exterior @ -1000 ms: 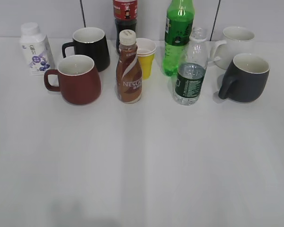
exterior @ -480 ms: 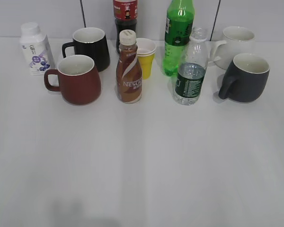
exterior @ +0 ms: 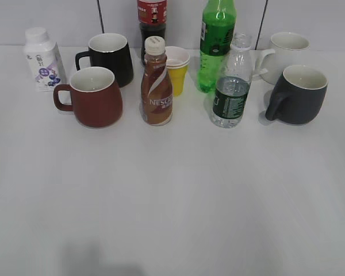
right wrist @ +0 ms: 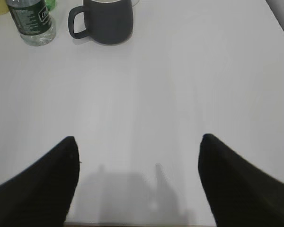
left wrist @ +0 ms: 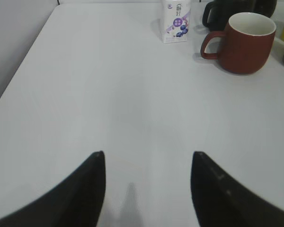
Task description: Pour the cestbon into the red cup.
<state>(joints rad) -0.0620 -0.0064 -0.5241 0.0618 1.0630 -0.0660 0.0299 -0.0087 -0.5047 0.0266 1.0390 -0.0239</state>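
cestbon (exterior: pixel 230 86) upright, far right of centre on bench (exterior: pixel 172 195), beside green soda bottle (exterior: pixel 215 43) | red cup (exterior: pixel 95 96) far left, well apart | left gripper (left wrist: pixel 146 161) jaws spread, holding nothing | right gripper (right wrist: pixel 138 144) jaws spread, holding nothing, over near bench

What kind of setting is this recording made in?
Probably a lab test bench, not a kitchen: a plain white table against a bare panelled wall, with mugs and drink bottles staged in rows, such as the red cup and the cestbon.
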